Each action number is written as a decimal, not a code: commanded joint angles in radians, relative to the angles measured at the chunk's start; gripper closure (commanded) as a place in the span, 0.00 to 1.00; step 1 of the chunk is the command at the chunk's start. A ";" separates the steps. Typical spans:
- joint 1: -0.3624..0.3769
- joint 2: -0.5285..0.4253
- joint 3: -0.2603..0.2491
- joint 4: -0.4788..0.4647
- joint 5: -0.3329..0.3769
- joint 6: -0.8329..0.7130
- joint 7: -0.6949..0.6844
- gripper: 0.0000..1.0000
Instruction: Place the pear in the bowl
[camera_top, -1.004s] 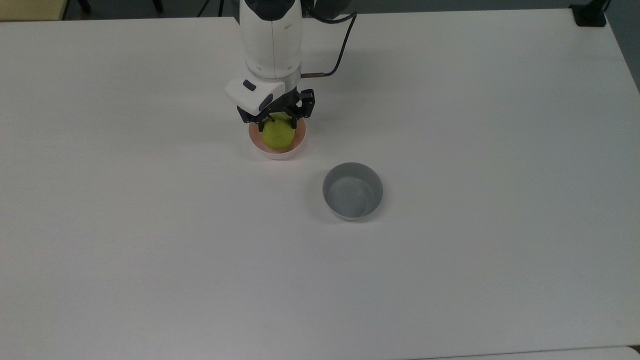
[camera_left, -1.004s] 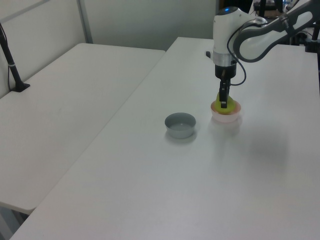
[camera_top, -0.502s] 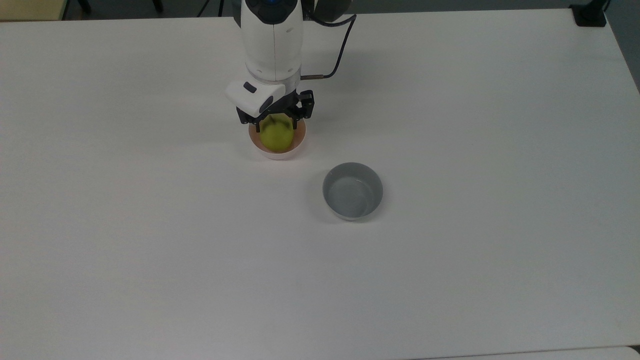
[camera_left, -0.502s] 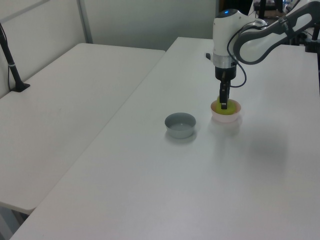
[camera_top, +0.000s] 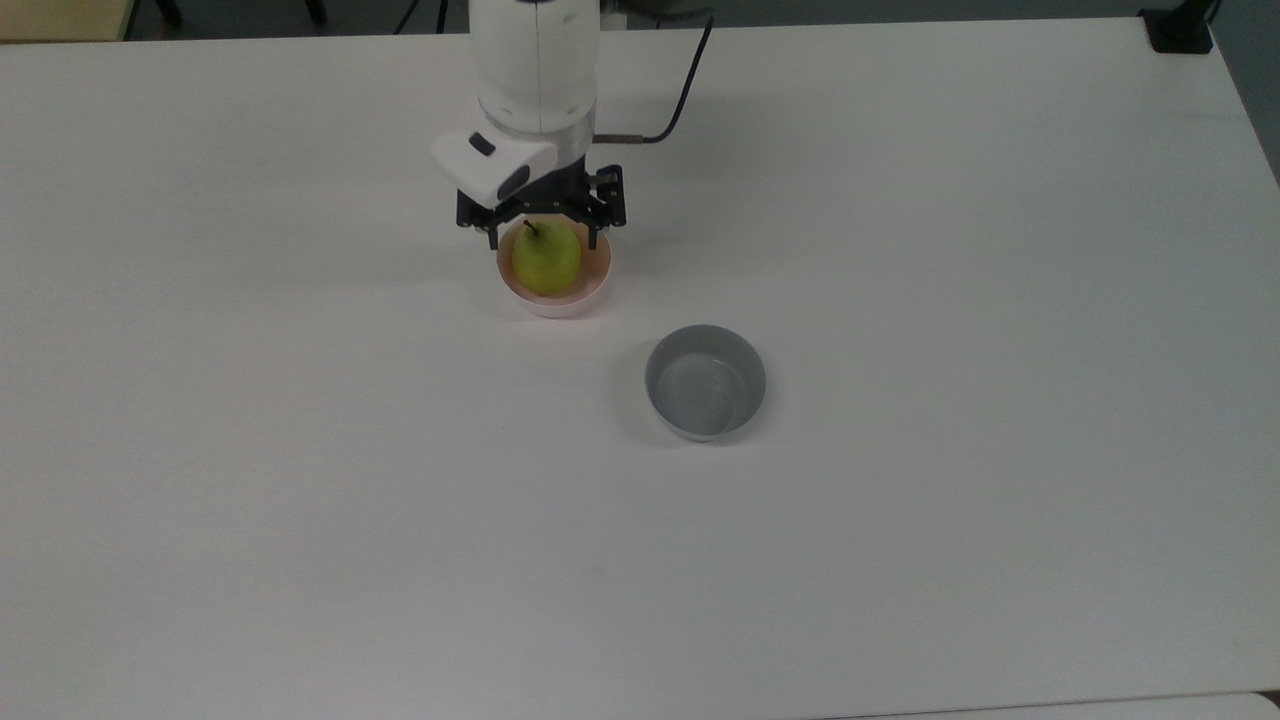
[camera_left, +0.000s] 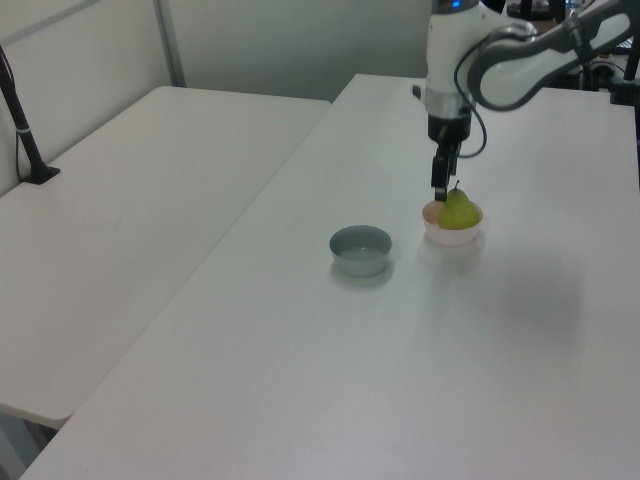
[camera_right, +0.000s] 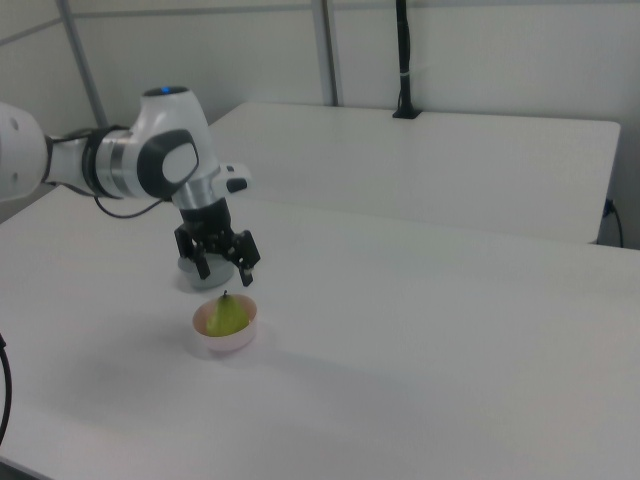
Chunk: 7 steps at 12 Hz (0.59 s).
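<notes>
Hand (camera_top: 545, 238) risen, seemingly open (pear (camera_top: 546, 259) released).

A grey bowl (camera_top: 706, 382) stands upright on the white table (camera_top: 900, 550), apart from the gripper (camera_top: 546, 238) toward the top view's lower right; a black cable (camera_top: 684, 88) crosses the table behind the gripper.

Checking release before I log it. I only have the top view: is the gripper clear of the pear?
Observer: Yes. In the right view the gripper hangs above the pear, with a gap under its tips.
Operator: Fingers open?
Observer: Open, spread wider than the pear in the right view.
Operator: Pear seated?
Observer: In the left view it stands upright in the pink bowl, stem up, top above the rim.
</notes>
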 joint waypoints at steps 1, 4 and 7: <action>-0.028 -0.071 -0.008 0.122 -0.018 -0.186 0.031 0.00; -0.042 -0.114 -0.033 0.236 -0.009 -0.338 0.029 0.00; -0.053 -0.180 -0.083 0.264 0.058 -0.394 0.008 0.00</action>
